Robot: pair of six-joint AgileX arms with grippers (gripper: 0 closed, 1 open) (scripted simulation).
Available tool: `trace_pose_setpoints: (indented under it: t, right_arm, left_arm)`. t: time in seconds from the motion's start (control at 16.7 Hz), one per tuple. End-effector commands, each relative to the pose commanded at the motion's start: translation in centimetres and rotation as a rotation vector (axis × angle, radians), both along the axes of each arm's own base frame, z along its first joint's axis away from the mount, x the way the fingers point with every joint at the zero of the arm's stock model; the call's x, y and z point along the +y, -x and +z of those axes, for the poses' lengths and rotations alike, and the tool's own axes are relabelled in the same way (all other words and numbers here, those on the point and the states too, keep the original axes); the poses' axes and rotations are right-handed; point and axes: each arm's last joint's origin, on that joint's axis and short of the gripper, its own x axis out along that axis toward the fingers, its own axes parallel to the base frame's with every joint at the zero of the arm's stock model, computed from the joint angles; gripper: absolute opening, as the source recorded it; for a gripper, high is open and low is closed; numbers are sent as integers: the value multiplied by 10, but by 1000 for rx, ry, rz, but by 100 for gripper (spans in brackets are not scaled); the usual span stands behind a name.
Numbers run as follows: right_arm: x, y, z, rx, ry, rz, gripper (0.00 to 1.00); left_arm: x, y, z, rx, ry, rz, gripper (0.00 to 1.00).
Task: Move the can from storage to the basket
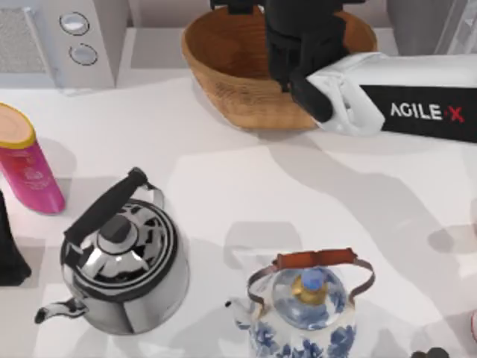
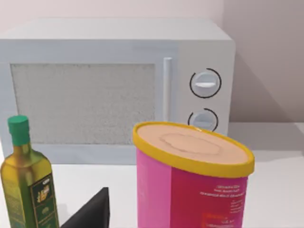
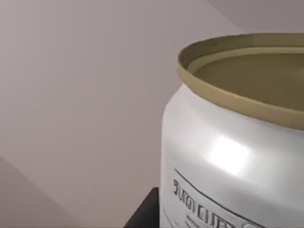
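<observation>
Can [image 3: 228,152] apparently clamped in right gripper [image 1: 298,52] above basket [image 1: 223,82]; lower well inside rim before opening fingers.

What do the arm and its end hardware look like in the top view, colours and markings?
The right arm has a glossy white rounded shell that gives way to a black panel lettered AGILEX in white, with a red X. Its wrist and gripper housing are matte black and blocky, with ribbed edges, above the smooth brown wooden basket. No loose cables are visible.
</observation>
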Motion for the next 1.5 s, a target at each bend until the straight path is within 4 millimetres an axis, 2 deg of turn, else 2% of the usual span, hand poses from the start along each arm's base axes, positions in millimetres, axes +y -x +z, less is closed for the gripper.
trace_pose_setpoints:
  t: [0.3, 0.36, 1.5]
  right_arm:
    - [0, 0, 0, 0, 0, 0, 98]
    - [0, 0, 0, 0, 0, 0, 100]
    - [0, 0, 0, 0, 0, 0, 100]
  left_arm:
    - [0, 0, 0, 0, 0, 0, 100]
    - [0, 0, 0, 0, 0, 0, 100]
    - [0, 0, 0, 0, 0, 0, 100]
